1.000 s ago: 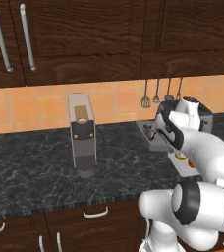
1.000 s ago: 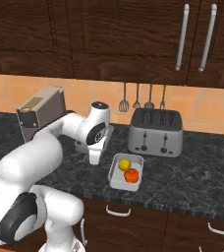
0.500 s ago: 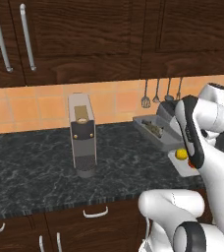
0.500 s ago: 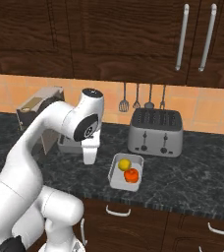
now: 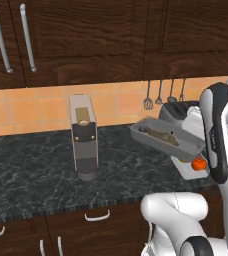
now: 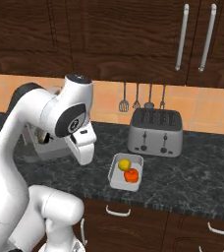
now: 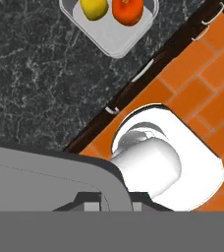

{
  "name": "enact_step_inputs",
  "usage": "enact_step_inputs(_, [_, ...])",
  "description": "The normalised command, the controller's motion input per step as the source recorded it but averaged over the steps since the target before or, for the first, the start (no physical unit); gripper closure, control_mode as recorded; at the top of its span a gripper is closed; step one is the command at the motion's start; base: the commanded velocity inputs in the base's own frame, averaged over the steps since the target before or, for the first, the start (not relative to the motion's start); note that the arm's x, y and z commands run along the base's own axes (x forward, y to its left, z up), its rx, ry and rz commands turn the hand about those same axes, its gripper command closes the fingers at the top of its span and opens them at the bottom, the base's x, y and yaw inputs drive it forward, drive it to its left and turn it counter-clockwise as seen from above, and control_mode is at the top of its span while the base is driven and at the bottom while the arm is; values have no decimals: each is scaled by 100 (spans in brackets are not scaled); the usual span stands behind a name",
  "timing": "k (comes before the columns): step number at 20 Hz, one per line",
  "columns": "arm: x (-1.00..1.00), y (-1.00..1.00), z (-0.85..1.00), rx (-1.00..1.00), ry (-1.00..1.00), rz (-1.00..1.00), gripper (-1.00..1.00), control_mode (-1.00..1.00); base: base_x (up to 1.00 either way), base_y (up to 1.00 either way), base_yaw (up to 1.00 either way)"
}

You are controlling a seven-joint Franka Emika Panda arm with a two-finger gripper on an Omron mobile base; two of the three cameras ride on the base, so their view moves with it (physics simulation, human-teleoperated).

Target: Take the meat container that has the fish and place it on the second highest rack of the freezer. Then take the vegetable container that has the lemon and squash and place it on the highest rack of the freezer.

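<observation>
The meat container (image 5: 161, 141), a grey tray, hangs tilted above the counter in the left base view, with the olive-brown fish (image 5: 160, 133) lying in it. My gripper (image 7: 111, 203) is shut on the tray's rim (image 7: 50, 179), and my forearm hides the hand in the left base view. The vegetable container (image 6: 115, 178) sits on the counter in front of the toaster and holds the yellow lemon (image 6: 124, 164) and the orange-red squash (image 6: 131, 175). The hand view has this container (image 7: 109, 39) at its top. The freezer and its racks are out of view.
A tall coffee machine (image 5: 83, 137) stands on the dark counter (image 5: 31, 170) to the left. A toaster (image 6: 155, 132) stands at the back under hanging utensils (image 6: 136, 97). Dark cabinets (image 5: 86, 35) hang overhead. Drawers line the counter's front edge.
My arm has risen and swung round. The meat container has come up off the counter by the toaster and now hangs tilted, further left. The vegetable container has not moved.
</observation>
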Motion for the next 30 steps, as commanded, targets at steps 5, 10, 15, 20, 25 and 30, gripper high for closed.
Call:
enact_step_inputs(5, [-16,48,63,0,0,19,100,-100,0,0,0])
enact_step_inputs(10, [-60,4,-12,0,-8,20,100,-100,0,0,0])
enact_step_inputs(15, [-12,15,-10,0,-7,7,100,-100,0,0,0])
enact_step_inputs(20, [0,41,0,0,0,0,100,-100,0,0,0])
enact_step_inputs(25, [0,3,0,0,0,0,100,100,-70,1,-5])
enact_step_inputs(30, [0,0,0,0,0,0,100,100,-78,0,-51])
